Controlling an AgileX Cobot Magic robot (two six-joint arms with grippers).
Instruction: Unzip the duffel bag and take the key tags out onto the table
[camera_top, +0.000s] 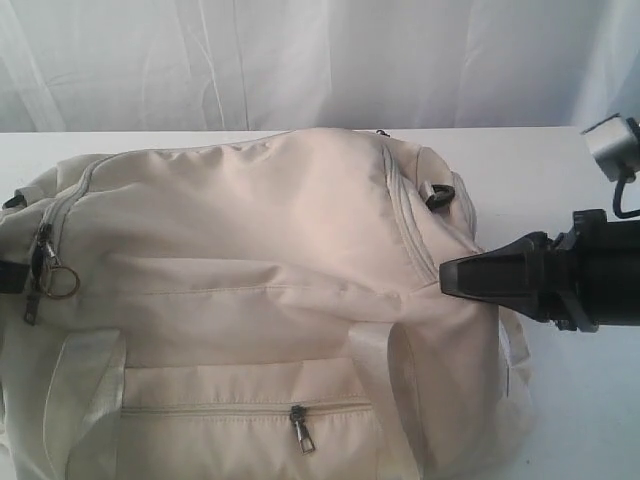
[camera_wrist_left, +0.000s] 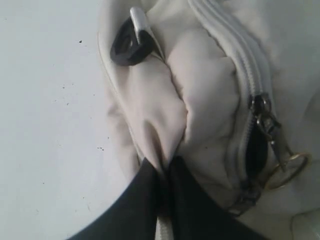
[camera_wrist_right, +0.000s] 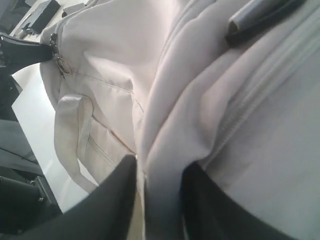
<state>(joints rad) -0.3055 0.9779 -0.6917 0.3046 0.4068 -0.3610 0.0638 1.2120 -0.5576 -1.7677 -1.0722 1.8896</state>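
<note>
The cream duffel bag (camera_top: 250, 260) lies across the white table (camera_top: 575, 400), with its front pocket zip pull (camera_top: 302, 428) facing the camera. The main zipper's metal pulls and ring (camera_top: 50, 268) sit at the bag's left end, and a short dark gap shows in the zipper there (camera_wrist_left: 256, 150). My left gripper (camera_wrist_left: 165, 164) is shut on a fold of the bag's end fabric beside those pulls (camera_wrist_left: 265, 120). At the bag's right end my right gripper (camera_top: 447, 277) (camera_wrist_right: 157, 172) holds a thick fold of fabric between its fingers. The key tags are hidden.
A black buckle (camera_top: 438, 193) hangs at the bag's right end, another (camera_wrist_left: 127, 47) at the left end. A grey camera mount (camera_top: 612, 148) stands at the far right. A white curtain (camera_top: 300, 60) hangs behind. Strap handles (camera_top: 85, 400) drape over the front.
</note>
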